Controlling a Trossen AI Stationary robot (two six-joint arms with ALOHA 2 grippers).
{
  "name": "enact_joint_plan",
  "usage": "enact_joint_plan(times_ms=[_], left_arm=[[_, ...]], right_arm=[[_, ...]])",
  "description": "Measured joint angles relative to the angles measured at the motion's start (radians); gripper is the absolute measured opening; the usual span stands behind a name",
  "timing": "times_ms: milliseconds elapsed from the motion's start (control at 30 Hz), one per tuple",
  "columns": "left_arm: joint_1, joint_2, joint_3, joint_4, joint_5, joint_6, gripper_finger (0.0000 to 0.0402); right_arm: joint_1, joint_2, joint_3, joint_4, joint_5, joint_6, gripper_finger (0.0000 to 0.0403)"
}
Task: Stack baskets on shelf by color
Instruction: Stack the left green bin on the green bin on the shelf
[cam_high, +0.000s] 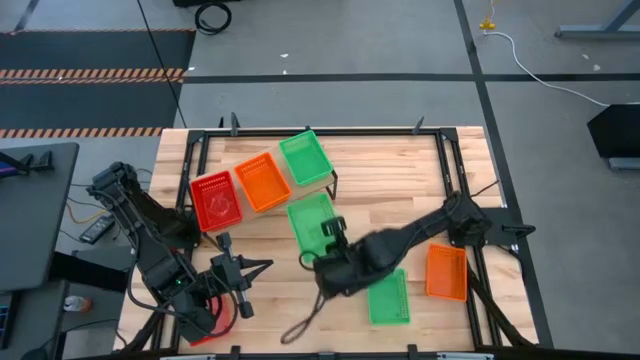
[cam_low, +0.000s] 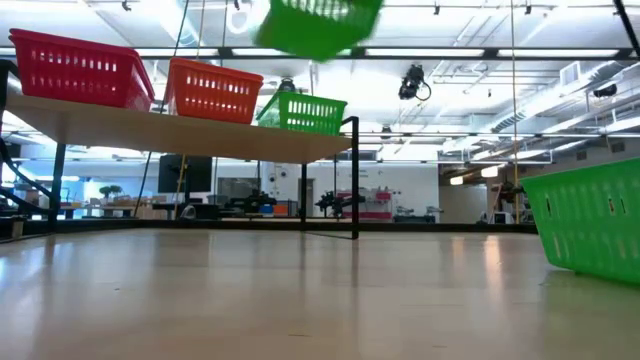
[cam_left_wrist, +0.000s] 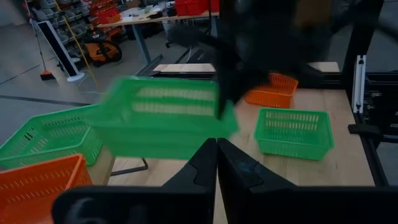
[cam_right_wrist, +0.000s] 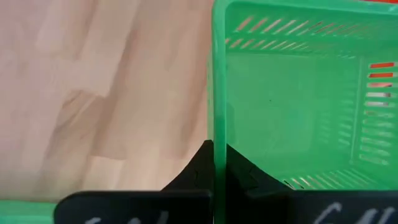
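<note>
The shelf (cam_low: 200, 130) carries a red basket (cam_high: 215, 200), an orange basket (cam_high: 263, 182) and a green basket (cam_high: 305, 158) side by side, each on its base. My right gripper (cam_high: 328, 238) is shut on another green basket (cam_high: 312, 222), which hangs in the air just in front of the shelf (cam_low: 320, 25). A third green basket (cam_high: 388, 297) and an orange basket (cam_high: 447, 272) sit on the tabletop at the near right. My left gripper (cam_high: 262, 265) waits shut and holds nothing at the near left. My right gripper pinches one wall of the green basket at its rim (cam_right_wrist: 213, 118), with one finger inside the basket and one outside. The fingers come from above, slanting down. The basket is lifted clear of the table with its open side up.
A red basket (cam_high: 215, 318) lies partly hidden under my left arm at the near left edge. Black frame posts (cam_high: 445, 160) stand along the table's far and right sides. Bare wood lies between the shelf and the right posts.
</note>
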Motion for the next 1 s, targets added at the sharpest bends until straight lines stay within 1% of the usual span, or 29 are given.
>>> enact_joint_plan(times_ms=[167,267,433,533,600,800,900,1000], left_arm=[[0.0,0.0,0.0,-0.001,0.0,0.001,0.0013],[0.0,0.0,0.0,-0.003,0.0,0.001,0.0013],[0.001,0.0,0.0,-0.004,0.0,0.002,0.002],[0.001,0.0,0.0,-0.006,0.0,0.002,0.0017],[0.001,0.0,0.0,-0.014,0.0,0.002,0.0014],[0.001,0.0,0.0,-0.02,0.0,0.024,0.0016],[0.001,0.0,0.0,-0.02,0.0,0.04,0.0019],[0.001,0.0,0.0,-0.02,-0.001,0.062,0.0019]], right_arm=[[-0.081,-0.001,0.117,-0.033,0.001,-0.151,0.0008],[-0.142,-0.029,0.103,-0.013,-0.001,-0.259,0.0008],[-0.26,-0.034,0.113,-0.006,-0.007,-0.4,0.0008],[-0.33,-0.034,0.113,0.016,-0.014,-0.494,0.0008],[-0.376,-0.034,0.113,0.042,-0.052,-0.543,0.0008],[-0.498,-0.034,0.113,0.087,-0.241,-0.616,0.0009],[-0.543,-0.034,0.113,0.087,-0.278,-0.633,0.0009],[-0.576,-0.034,0.113,0.08,-0.337,-0.663,0.0009]])
